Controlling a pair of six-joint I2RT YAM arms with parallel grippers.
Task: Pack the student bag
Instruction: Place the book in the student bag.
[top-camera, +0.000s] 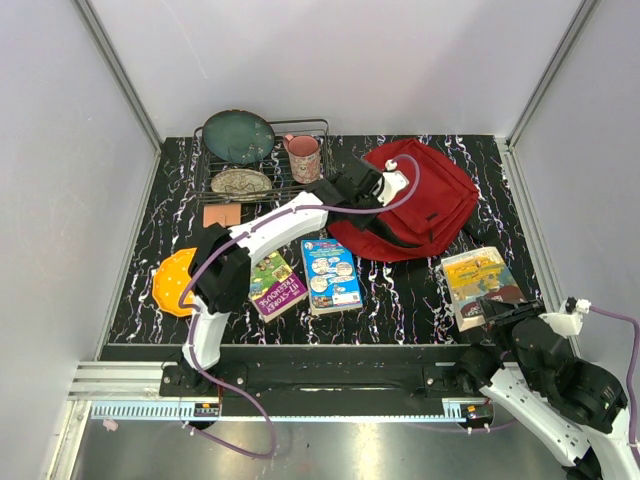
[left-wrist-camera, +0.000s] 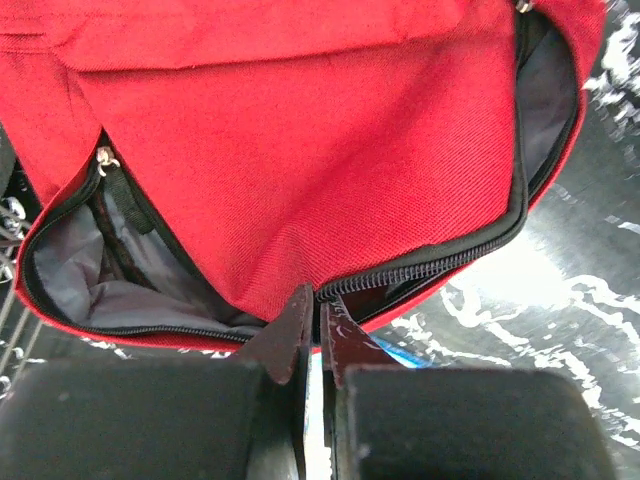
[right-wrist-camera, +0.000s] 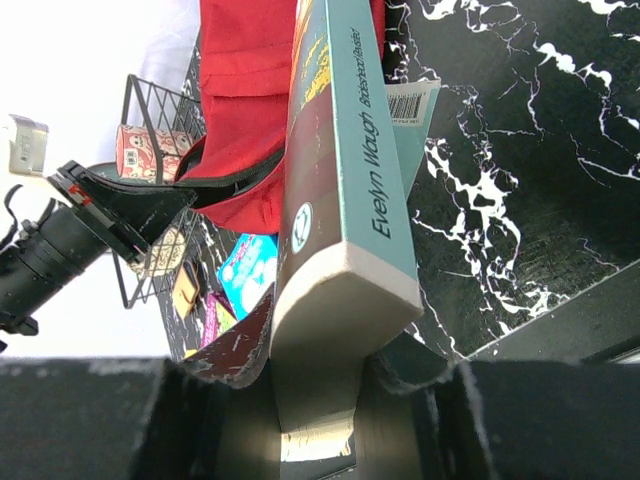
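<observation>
Spine lettering on the paperback (right-wrist-camera: 345, 200) read "Evelyn Waugh"; the right gripper (right-wrist-camera: 325, 352) clamped it. Left gripper (left-wrist-camera: 318, 318), jaws together, touched the zip edge of the student bag (left-wrist-camera: 300, 150), lying toward the far right corner of the worktop (top-camera: 400, 300).

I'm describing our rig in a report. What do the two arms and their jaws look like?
The left arm and the right arm are both built from white, rounded links joined by bulky black joint housings. A thin mauve cable loops loosely along each arm. The jaws are black and blocky, tapering to scuffed, scratched tips.
</observation>
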